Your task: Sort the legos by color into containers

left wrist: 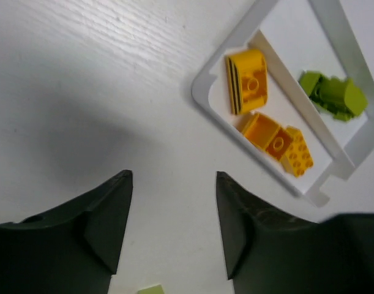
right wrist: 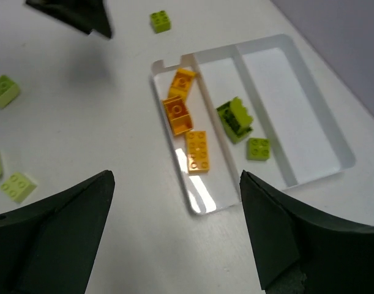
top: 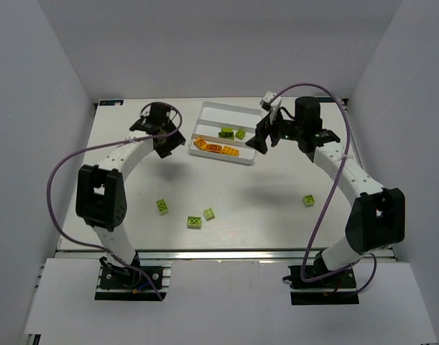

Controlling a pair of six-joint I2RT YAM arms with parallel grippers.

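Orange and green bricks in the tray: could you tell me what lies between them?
A raised white divider, plain in the right wrist view, separates orange bricks from green bricks.

Tray (right wrist: 291, 110): white plastic, smooth and glossy (bright glare on the floor of the slot holding the orange legos (right wrist: 198, 151)). Those and the green legos (right wrist: 234, 119): smooth moulded plastic, light sheen. Table (left wrist: 82, 61) beside tray: white, matt, fine linear grain. Left claw (left wrist: 173, 176): dark, matt, plastic-looking.
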